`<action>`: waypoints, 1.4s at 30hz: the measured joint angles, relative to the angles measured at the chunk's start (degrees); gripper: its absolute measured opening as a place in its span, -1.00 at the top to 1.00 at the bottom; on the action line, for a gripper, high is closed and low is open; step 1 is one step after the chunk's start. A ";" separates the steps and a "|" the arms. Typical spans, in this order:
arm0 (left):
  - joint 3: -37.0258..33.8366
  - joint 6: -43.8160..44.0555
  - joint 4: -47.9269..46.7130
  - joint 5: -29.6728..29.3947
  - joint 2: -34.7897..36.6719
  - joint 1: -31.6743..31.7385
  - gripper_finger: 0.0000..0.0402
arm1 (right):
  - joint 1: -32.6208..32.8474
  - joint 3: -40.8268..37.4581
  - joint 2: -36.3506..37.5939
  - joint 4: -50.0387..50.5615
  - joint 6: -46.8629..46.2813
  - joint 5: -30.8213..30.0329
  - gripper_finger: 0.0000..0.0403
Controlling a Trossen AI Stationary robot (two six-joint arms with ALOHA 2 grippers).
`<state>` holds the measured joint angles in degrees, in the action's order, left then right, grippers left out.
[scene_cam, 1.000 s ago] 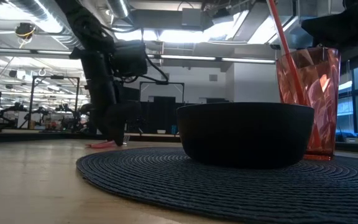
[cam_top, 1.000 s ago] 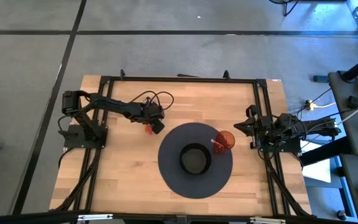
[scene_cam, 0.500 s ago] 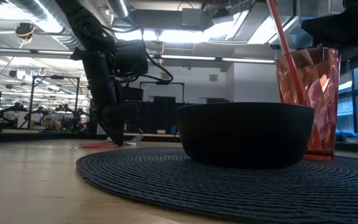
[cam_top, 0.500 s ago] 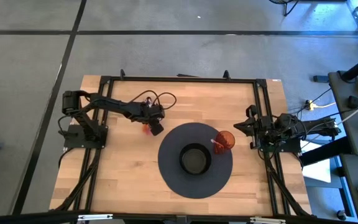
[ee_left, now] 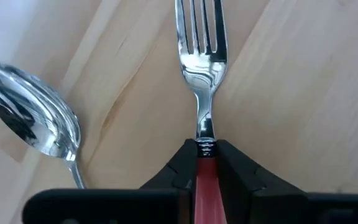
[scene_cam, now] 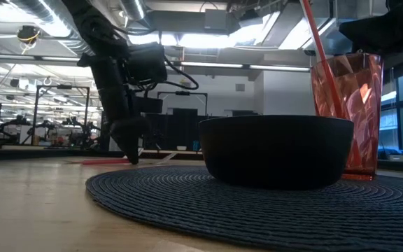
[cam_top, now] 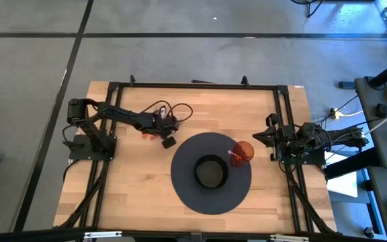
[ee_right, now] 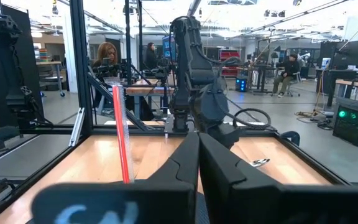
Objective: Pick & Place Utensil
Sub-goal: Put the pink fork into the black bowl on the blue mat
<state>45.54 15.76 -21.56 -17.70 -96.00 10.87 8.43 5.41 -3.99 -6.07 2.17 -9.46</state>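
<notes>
The left pincer [ee_left: 205,177] is clamping the red handle of a fork [ee_left: 201,56], which is lying flat on the pale wood surface [cam_top: 133,188] with its tines pointing away from the fingers. A spoon [ee_left: 36,127] is lying just beside the fork on the bare wood, apart from it. From above, the left pincer [cam_top: 167,140] is sitting low over the surface just off the upper left edge of the round dark mat [cam_top: 187,195]. A black bowl [cam_top: 210,171] is standing at the mat's middle, and a red tumbler [cam_top: 243,151] holding a red straw [scene_cam: 315,38] is standing on the mat's right part. The right pincer [ee_right: 197,162] is waiting at the surface's right edge, its fingers pressed together. Beyond the surface, an open workshop is showing, with ceiling lights, black frames and people sitting at desks far off.
</notes>
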 joint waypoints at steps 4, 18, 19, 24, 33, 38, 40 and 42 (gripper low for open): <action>0.14 -1.21 0.67 -4.02 0.43 -1.99 0.83 | 0.00 0.00 0.00 0.01 0.00 -0.02 0.93; 3.39 -1.48 0.19 -6.90 4.08 -6.59 0.99 | 0.00 0.00 0.00 0.47 0.20 -0.04 0.93; 3.39 -1.29 0.62 -6.76 4.26 -6.66 1.00 | 0.00 0.00 0.00 0.45 0.16 -0.04 0.93; 3.39 -4.18 4.31 -5.26 4.45 -6.54 0.94 | -0.02 0.00 0.00 0.44 -0.04 -0.02 0.93; 4.33 -1.54 4.29 3.91 3.19 -2.63 0.73 | -0.02 0.00 0.01 0.42 -0.02 -0.04 0.93; 4.33 -1.55 2.71 4.79 0.95 -0.27 0.50 | -0.02 0.00 0.00 0.42 0.00 -0.04 0.93; 4.33 -1.54 2.38 5.58 0.10 0.49 0.41 | -0.02 0.00 0.00 0.42 0.00 -0.04 0.93; 4.35 -1.72 2.80 5.58 -0.82 1.09 0.32 | -0.02 0.00 0.00 0.42 0.07 -0.04 0.93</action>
<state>49.89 14.04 -18.76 -12.12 -96.82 11.96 8.40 5.41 -3.99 -5.65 2.24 -9.50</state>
